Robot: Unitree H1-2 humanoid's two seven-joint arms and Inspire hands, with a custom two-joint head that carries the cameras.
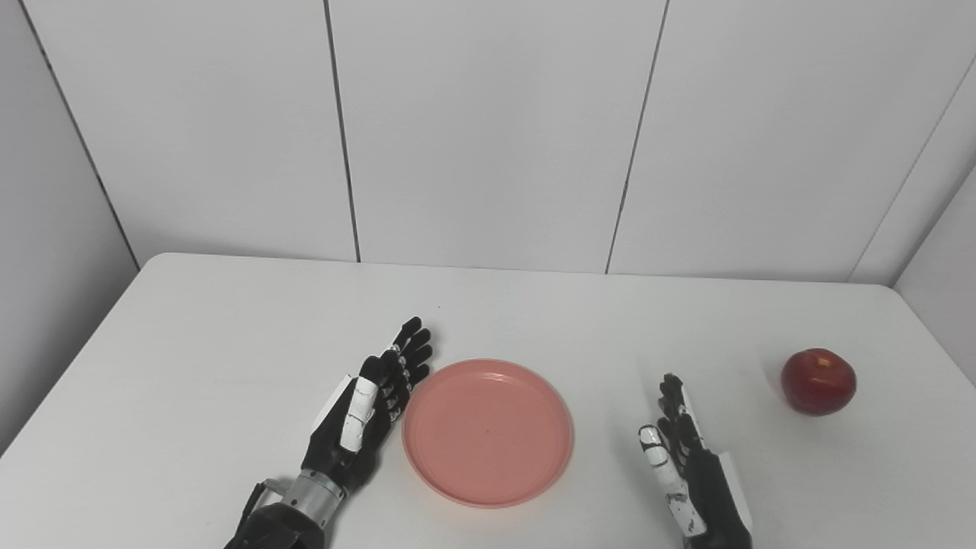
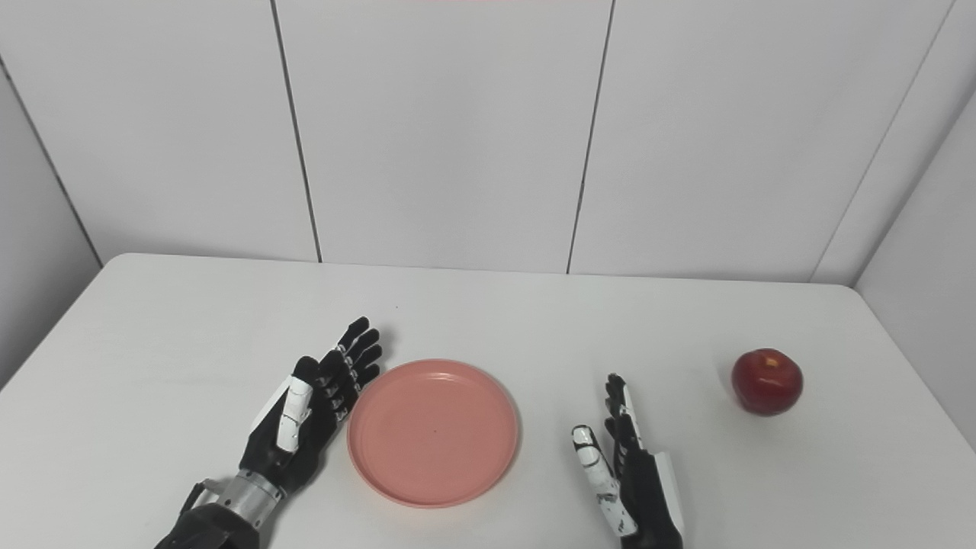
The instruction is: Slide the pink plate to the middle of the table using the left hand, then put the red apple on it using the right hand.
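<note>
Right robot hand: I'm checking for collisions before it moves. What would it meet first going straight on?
The right robot hand points toward the far table edge; the way looks free. The red apple sits off to its right.

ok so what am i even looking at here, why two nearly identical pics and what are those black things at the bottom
Both pictures come from two cameras set side by side on a humanoid robot's head, so they show one scene from slightly different spots. The black and white things are the robot's own mechanical hands, their arms reaching in from the bottom edge. The left hand lies open with its fingers right beside the left rim of a round, shallow pink plastic plate; whether they touch it is hard to tell. The right hand is open too, holding nothing, to the right of the plate. A shiny red apple sits apart, further right on the white table. Nothing is on the plate yet.
</note>
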